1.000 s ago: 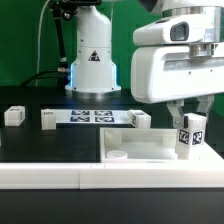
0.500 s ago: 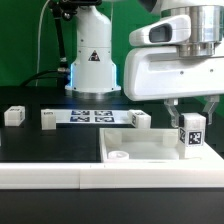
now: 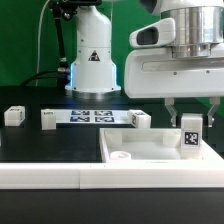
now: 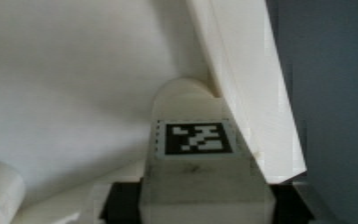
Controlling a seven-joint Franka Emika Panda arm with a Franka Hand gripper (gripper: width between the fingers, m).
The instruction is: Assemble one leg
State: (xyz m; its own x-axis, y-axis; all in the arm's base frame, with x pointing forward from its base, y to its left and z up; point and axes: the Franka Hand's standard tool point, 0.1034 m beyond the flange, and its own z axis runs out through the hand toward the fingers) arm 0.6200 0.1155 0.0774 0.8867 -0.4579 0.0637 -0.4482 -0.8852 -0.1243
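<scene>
My gripper [image 3: 190,112] is shut on a white leg [image 3: 190,133] with a black-and-white tag on its face. It holds the leg upright over the right part of the large flat white plate [image 3: 150,148]. In the wrist view the leg [image 4: 197,150] sits between the dark fingers [image 4: 126,200], over the white plate [image 4: 69,80] near its raised edge. A round hole [image 3: 120,156] shows at the plate's front on the exterior view's left. Whether the leg's foot touches the plate is hidden.
Three more white legs lie on the black table: one at the far left [image 3: 14,115], one by the marker board's left end [image 3: 48,119], one at its right end [image 3: 141,119]. The marker board [image 3: 92,116] lies in the middle. The arm's white base [image 3: 92,60] stands behind.
The gripper has turned in place with the leg in it. The leg's tag now faces the camera squarely. The white plate also moved slightly to the right.
</scene>
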